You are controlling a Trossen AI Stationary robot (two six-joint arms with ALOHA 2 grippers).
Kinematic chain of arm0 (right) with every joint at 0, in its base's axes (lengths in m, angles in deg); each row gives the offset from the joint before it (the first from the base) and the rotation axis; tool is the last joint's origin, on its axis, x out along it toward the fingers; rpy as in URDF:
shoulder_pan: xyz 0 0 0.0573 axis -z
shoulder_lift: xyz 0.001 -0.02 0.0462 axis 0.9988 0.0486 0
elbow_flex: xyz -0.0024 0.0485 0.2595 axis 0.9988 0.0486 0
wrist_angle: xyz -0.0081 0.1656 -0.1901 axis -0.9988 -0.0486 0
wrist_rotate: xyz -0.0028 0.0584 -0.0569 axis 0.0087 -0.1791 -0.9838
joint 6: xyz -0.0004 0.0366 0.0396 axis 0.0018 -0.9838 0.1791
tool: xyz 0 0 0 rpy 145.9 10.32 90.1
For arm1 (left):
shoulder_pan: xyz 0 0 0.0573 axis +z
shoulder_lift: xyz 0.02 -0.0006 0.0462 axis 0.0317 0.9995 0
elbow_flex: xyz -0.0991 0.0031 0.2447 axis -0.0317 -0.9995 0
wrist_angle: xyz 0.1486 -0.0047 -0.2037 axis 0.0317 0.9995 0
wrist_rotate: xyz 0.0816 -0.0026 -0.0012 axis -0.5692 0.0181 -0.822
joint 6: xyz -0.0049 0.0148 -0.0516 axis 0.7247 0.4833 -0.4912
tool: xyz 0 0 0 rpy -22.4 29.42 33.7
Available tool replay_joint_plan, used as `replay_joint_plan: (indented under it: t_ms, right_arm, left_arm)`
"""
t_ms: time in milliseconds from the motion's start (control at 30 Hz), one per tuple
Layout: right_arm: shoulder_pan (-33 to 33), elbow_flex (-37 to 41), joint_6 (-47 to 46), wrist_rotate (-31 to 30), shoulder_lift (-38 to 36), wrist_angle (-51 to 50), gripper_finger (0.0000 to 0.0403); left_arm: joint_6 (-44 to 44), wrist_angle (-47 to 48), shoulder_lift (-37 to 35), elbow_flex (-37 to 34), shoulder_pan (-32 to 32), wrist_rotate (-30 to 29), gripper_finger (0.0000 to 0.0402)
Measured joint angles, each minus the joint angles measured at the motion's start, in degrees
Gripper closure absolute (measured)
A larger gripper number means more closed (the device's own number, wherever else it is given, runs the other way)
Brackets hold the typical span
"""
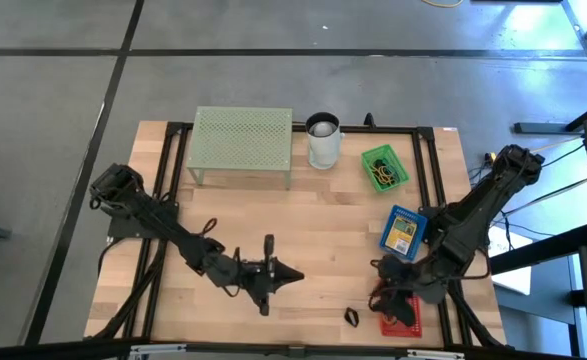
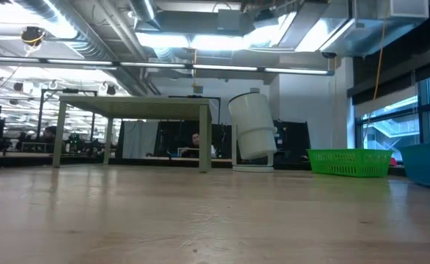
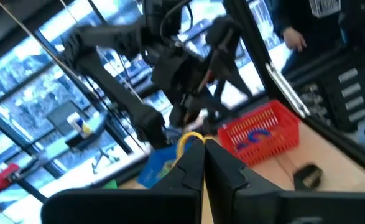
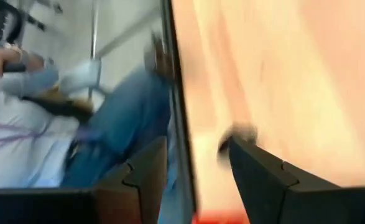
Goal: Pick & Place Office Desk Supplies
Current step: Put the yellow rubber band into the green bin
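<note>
- A black binder clip (image 1: 352, 317) lies loose on the bench (image 1: 303, 215), close to the front edge and toward the front right corner, just beside a red basket (image 1: 401, 318).
- Judged light and rigid, with smooth sprung steel that may skid on the wood; best taken across its folded body, or by the wire handles if they stand up.
- In the left wrist view a yellow rubber band (image 3: 190, 139) shows at the tips of the left pincer (image 1: 270, 272), which is closed; whether the band is actually pinched cannot be told. Such a band is soft, limp and near weightless, and apt to slip or snag.
- The left pincer sits above the bench's front middle.
- The right pincer (image 1: 391, 292), jaws apart and empty, hangs at the front right corner over the red basket.
- A blue basket (image 1: 402, 232) sits along the right edge and a green basket (image 1: 384, 168) near the back right corner.
</note>
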Motion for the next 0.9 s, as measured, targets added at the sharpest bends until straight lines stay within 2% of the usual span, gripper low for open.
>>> replay_joint_plan:
  t_ms: [233,300,367,667,900]
  right_arm:
    - [1.4,0.0,22.7,-19.4,0.3,9.7,0.0227]
    - [2.8,0.0,29.3,-22.4,0.3,12.9,0.0227]
    - [4.3,0.0,32.4,-23.0,0.3,15.2,0.0227]
    - [11.2,0.0,37.8,-18.9,0.5,23.1,0.0227]
    - [15.2,0.0,47.6,-0.4,5.3,37.3,0.0227]
  left_arm:
    - [4.9,-8.8,0.0,0.0,0.0,3.7,0.0399]
    - [5.3,-9.9,0.0,0.0,0.1,5.1,0.0400]
    - [5.4,-10.1,0.0,0.0,0.1,5.9,0.0401]
    - [4.2,-10.1,0.0,0.0,0.1,6.4,0.0400]
    - [4.2,-10.1,0.0,0.0,0.2,6.4,0.0397]
